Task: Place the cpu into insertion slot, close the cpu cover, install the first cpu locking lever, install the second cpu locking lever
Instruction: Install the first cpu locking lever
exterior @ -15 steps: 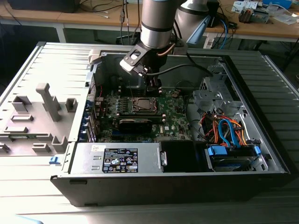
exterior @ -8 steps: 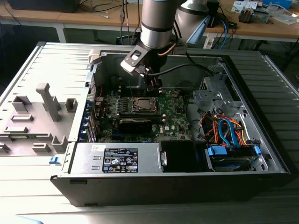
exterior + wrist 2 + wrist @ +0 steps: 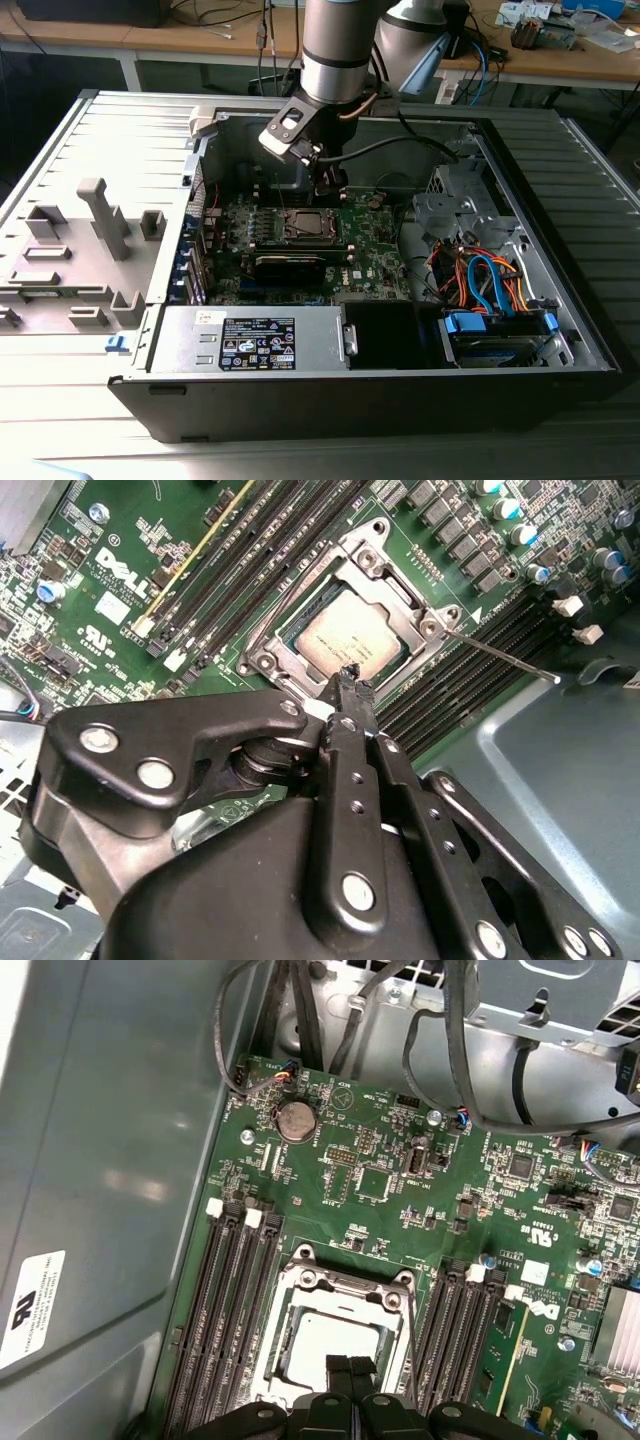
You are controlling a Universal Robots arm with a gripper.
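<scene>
The cpu [image 3: 348, 642] lies in the insertion slot [image 3: 297, 632], framed by the lowered cpu cover [image 3: 385, 565]. The gripper [image 3: 350, 680], jaws closed and empty, has its tip at the cover's edge. Pressure there is best kept on the frame, off the chip. A locking lever [image 3: 500, 655] juts free beside the cover. The arm [image 3: 335, 40] stands steeply above the cover.

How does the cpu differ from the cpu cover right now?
The cpu is a solid, pale silver-grey square; the cpu cover is a darker metal frame with an open window. The cpu is smaller and shows through that window, while the cpu cover surrounds it and overlaps its edges. Both are square, metallic and lie flat on the green board.
</scene>
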